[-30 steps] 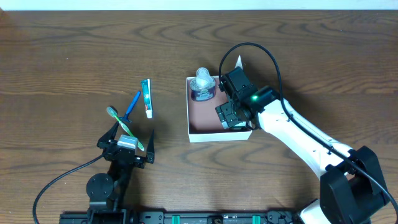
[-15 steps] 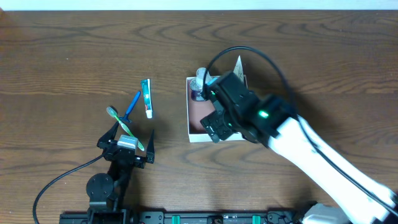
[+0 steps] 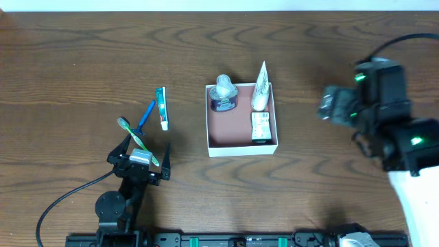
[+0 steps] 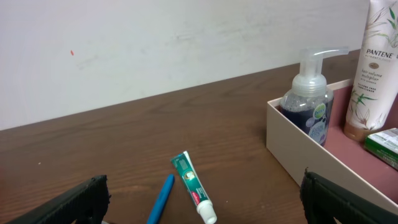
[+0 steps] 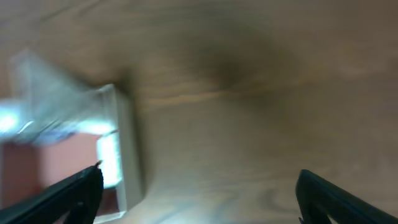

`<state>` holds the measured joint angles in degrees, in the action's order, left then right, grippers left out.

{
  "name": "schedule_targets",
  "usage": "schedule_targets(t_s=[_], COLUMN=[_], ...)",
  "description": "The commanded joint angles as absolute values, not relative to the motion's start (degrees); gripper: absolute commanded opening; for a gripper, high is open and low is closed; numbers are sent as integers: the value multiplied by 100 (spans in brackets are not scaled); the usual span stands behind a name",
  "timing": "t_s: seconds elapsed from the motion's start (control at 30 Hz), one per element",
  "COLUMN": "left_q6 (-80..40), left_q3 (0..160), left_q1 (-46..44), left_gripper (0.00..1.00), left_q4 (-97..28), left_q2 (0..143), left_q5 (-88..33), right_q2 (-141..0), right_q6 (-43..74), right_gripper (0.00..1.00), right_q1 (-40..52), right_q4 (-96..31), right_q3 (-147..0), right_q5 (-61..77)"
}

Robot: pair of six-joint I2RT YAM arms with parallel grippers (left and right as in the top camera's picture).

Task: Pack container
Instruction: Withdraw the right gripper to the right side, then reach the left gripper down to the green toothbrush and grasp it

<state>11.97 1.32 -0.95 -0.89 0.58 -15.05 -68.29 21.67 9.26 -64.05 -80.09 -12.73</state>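
The only word that reads clearly is "PANTENE", printed on the white tube (image 4: 376, 68) in the container (image 4: 287, 149), upper right of the left wrist view. The finer lines beneath it, and the print on the pump bottle (image 4: 309, 106), toothpaste tube (image 4: 193, 186) and green packet (image 4: 384, 143), are too small to read.

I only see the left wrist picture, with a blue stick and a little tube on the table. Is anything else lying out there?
Observer: Yes, a green toothbrush lies beside the blue stick, its handle running in between the open fingers of the left hand.
Operator: And where is the other hand?
Observer: The right hand is well off to the right of the container, over bare table, open and empty.
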Motion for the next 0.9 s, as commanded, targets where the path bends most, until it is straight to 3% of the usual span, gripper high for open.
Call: schedule_targets(t_s=[0.0, 0.17, 0.5, 0.73, 0.87], left_q6=[1170, 1170, 1039, -283, -375], left_q3=[23, 23, 23, 399, 1367], left_q1=[-71, -71, -69, -67, -67], left_gripper=[98, 98, 98, 98, 98], left_q4=[-276, -276, -276, -596, -729], left_q2=[30, 30, 242, 1566, 2694], left_q5=[-1564, -1564, -1579, -1612, -1756], right_q2=[-6987, -7330, -7865, -8117, -8134], right_q6=[2351, 2064, 2139, 2139, 2139], right_gripper=[99, 99, 99, 99, 99], right_q1=[49, -703, -786, -786, -786], right_q4=[-6434, -6506, -6549, -6539, -6539], right_q3=[-8058, -8058, -8055, -8055, -8055], right_q5=[-1037, -443, -491, -489, -489])
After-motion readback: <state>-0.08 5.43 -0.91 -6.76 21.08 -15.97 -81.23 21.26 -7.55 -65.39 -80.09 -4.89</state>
